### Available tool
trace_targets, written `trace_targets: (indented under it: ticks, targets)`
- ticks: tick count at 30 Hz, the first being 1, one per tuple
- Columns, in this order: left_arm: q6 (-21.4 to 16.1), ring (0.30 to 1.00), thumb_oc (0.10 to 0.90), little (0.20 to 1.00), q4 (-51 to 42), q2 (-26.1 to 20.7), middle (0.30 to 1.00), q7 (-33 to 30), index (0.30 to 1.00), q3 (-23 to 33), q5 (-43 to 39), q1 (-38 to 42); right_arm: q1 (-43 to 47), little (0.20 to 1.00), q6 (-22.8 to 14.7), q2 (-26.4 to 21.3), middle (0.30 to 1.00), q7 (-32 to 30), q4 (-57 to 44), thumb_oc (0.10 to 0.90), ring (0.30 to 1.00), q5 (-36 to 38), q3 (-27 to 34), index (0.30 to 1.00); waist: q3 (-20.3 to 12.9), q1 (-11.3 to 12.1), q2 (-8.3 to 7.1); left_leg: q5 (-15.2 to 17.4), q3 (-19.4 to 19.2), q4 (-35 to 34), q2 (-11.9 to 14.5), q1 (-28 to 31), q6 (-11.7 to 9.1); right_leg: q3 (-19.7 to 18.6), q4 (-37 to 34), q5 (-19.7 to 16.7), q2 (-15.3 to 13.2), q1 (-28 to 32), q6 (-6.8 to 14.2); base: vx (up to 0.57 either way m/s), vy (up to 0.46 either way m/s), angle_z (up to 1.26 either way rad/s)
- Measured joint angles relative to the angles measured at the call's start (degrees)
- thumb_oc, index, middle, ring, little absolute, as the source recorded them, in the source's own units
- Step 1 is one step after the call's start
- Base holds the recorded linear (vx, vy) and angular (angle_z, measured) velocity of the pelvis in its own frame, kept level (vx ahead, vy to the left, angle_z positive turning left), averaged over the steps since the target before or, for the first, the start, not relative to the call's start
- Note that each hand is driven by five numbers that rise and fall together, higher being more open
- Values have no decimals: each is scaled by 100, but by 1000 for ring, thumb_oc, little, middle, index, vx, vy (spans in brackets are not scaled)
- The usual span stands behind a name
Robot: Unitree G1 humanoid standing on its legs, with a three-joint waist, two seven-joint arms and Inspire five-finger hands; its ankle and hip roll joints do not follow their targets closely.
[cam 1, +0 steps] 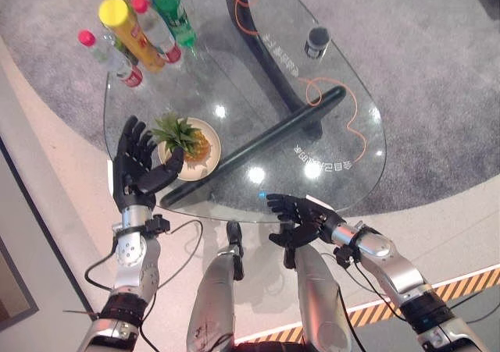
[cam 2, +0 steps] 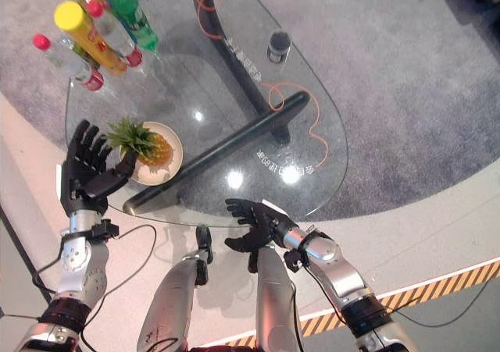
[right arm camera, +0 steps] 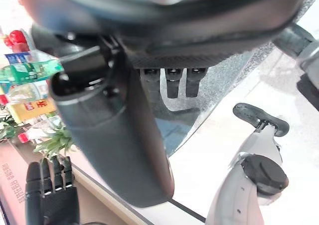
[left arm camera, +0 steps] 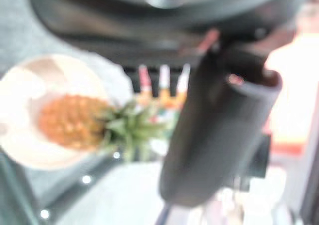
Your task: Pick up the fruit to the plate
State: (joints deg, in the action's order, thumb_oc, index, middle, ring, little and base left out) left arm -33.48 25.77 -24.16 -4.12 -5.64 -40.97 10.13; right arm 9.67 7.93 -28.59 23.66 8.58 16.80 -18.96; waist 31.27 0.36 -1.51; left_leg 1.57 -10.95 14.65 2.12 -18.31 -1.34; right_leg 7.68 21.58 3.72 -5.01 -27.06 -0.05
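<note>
Fingers point(cam 1: 134, 137) of left hand point(cam 1: 139, 167) spread beside pineapple point(cam 1: 190, 139) on plate point(cam 1: 208, 161).

- The fruit point(cam 1: 195, 144) is a small pineapple with an orange-yellow body and a spiky green crown; it lies on its side on the plate, its crown reaching past the plate's rim on the robot's left.
- The plate point(cam 1: 209, 160) is round and cream-coloured; it sits flat on the glass surface point(cam 1: 258, 79), near the edge.

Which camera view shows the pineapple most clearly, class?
The left eye view: the pineapple lies whole on the plate, crown toward the left hand. The right eye view matches. The left wrist view blurs it; the right wrist view catches just leaves.
</note>
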Motion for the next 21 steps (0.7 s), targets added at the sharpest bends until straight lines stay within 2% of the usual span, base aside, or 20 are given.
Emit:
trace_targets:
  ticks: [8,13,17,21]
  targets:
    - [158,900,800,900,57,490,900,239,900,258,-237,-613,-544,900,-66,212,900,144,410,800,900,-111,283,900,-38,106,170,-118,100,-628,53,1070,-81,152,-372,89,93,1012,-14,42,-40,6]
    - [472,900,800,900,322,717,900,233,900,302,-276,-790,-771,900,-42,288,900,121,689,800,900,-111,601,900,-153,106,334,-130,133,-801,61,1353,-91,180,-528,123,124,1294,-7,73,-26,2]
    - [788,900,800,900,706,1009,900,126,900,320,-269,-972,-1032,900,-35,474,900,-62,1088,800,900,-109,788,900,-724,90,431,-136,215,-1008,66,1506,-90,295,-707,152,137,1480,-7,68,-16,10]
    - [1161,900,800,900,1400,1158,900,-70,900,329,-276,-1111,-1152,900,-9,756,900,-302,1570,800,900,-105,835,900,-1307,94,359,-126,215,-1181,103,1760,-82,318,-822,248,156,1713,66,50,-10,4]
